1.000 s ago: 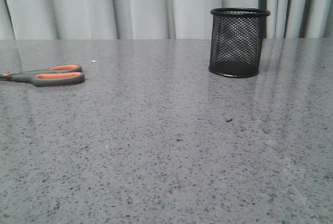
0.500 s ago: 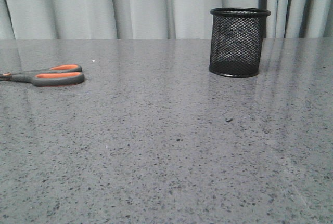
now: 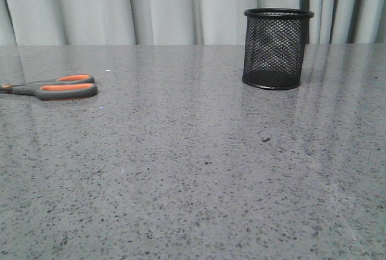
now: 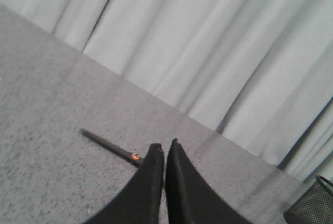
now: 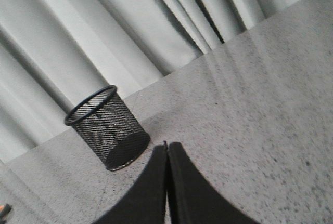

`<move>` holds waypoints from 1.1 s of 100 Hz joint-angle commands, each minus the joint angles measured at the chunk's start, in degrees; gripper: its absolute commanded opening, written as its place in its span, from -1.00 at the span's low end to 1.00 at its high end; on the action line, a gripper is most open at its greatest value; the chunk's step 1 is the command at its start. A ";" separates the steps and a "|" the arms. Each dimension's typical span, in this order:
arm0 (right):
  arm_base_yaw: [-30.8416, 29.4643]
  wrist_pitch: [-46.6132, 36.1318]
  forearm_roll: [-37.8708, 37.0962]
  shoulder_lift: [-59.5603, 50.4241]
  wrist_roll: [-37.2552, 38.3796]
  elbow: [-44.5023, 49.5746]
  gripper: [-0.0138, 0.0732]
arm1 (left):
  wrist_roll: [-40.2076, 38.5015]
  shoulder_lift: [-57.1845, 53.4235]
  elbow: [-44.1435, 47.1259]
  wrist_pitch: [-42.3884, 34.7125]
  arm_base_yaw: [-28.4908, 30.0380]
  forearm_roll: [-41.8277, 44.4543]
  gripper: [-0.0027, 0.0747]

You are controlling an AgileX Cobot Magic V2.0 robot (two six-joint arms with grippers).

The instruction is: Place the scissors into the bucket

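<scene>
Neither pincer shows in the front view, just the scissors [image 3: 51, 87] lying flat by the worktop's [image 3: 193, 169] left edge and the bucket [image 3: 277, 49] upright toward the far right, well apart, so nothing's been grabbed yet. Left wrist view: left pincer [image 4: 164, 154] is clenched with nothing in it, off the surface, blades poking out beyond the tips, probably lining up a pickup. Right wrist view: right pincer [image 5: 166, 151] pressed closed too, empty, aimed near the bucket.
</scene>
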 commanded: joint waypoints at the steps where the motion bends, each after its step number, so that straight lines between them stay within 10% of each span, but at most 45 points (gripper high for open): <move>1: -0.42 0.26 -3.16 4.25 -0.18 -5.79 -0.79 | -0.43 2.54 -6.81 1.57 0.02 4.58 -0.99; 28: -0.42 20.97 -10.68 25.71 -0.18 -25.33 -0.79 | 1.18 19.00 -27.33 23.55 0.02 26.71 -0.98; 70: -0.18 30.35 -11.03 40.16 -4.02 -37.27 -0.77 | 7.72 36.32 -40.61 34.96 0.02 22.46 -0.96; 96: -0.18 30.10 -10.84 40.27 -4.59 -37.27 0.26 | 13.14 40.76 -41.38 33.87 0.02 13.86 -0.27; 110: -0.18 30.10 -10.75 40.27 -4.59 -37.27 0.31 | 13.14 43.66 -41.75 33.85 0.02 12.02 -0.11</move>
